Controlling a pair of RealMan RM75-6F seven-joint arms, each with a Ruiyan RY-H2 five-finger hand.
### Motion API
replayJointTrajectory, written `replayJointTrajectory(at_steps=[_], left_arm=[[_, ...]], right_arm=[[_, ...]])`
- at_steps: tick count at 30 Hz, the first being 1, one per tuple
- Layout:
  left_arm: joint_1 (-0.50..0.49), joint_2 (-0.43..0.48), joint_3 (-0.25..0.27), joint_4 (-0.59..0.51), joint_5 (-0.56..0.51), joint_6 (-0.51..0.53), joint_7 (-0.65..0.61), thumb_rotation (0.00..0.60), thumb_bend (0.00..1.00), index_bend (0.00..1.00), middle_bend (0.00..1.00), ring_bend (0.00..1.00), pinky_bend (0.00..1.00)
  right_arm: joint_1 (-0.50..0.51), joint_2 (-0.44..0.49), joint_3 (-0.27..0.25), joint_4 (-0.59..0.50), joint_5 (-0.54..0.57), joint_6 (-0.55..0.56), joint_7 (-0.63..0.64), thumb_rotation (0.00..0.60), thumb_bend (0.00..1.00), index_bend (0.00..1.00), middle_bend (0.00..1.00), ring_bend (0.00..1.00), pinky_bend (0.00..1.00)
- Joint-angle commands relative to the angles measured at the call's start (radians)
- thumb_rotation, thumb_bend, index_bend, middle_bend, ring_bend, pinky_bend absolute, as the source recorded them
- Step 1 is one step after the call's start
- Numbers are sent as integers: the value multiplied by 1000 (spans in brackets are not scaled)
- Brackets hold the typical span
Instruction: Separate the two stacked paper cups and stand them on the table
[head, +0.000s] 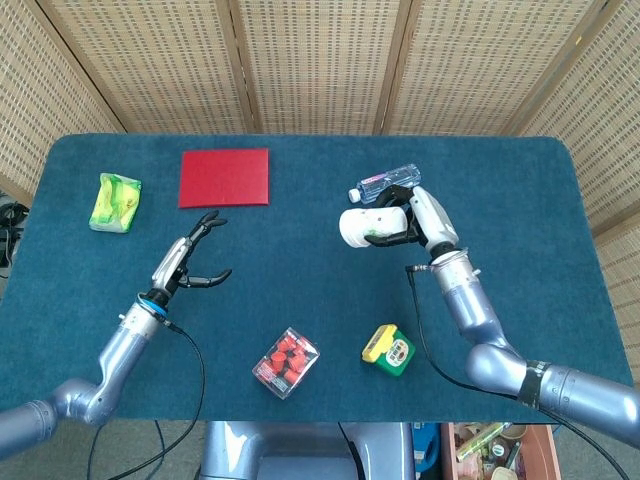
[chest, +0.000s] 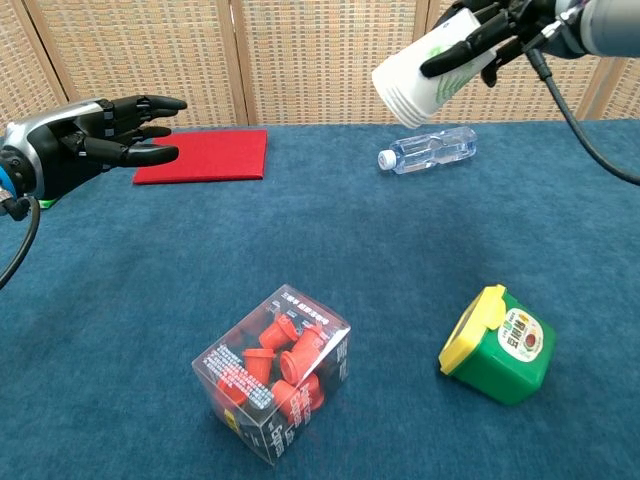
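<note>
blue cloth table (head: 300, 290) before woven wicker screens (head: 320, 60).

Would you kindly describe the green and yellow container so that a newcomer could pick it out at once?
Start at the blue table and go to its near edge, on the robot's right. There the green container lies apart, right of the clear box of red pieces. Its yellow lid and labelled green body set it apart.
</note>
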Motion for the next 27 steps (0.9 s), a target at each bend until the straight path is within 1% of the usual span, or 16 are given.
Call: replayJointTrajectory(at_steps=[1,6,9,11,14,20,23,27], left_arm=[[-12,-22,-15,13,4,3,-61,600,288,182,0,0,0],[-30,-54,-28,37,9,-11,-174,600,288,233,0,0,0],[-47,-81,-39,58,14,-31,-278,600,288,270,0,0,0],[-58,-101,-41,85,26,-31,-322,600,288,312,0,0,0],[-75,-141,-41,131,33,-29,-351,600,288,348,0,0,0],[-109,-195,-33,199,50,-36,-383,600,288,371,0,0,0],[-125,-214,-37,214,52,-38,-392,600,288,401,0,0,0],[-143,-233,-39,223,53,-41,-394,600,288,412,0,0,0]], right_arm=[[17,-23,0,11,8,2,-4,600,219,738,617,473,730],[37,-47,-7,27,19,6,-16,600,219,738,617,473,731],[44,-55,-12,33,26,7,-24,600,219,738,617,473,731],[46,-58,-14,34,29,9,-27,600,219,738,617,473,731],[47,-59,-17,33,29,12,-30,600,219,738,617,473,730],[44,-54,-20,31,26,9,-27,600,219,738,617,473,730],[40,-51,-21,31,24,7,-22,600,219,738,616,473,731],[38,-48,-23,30,22,4,-19,600,219,738,617,473,730]])
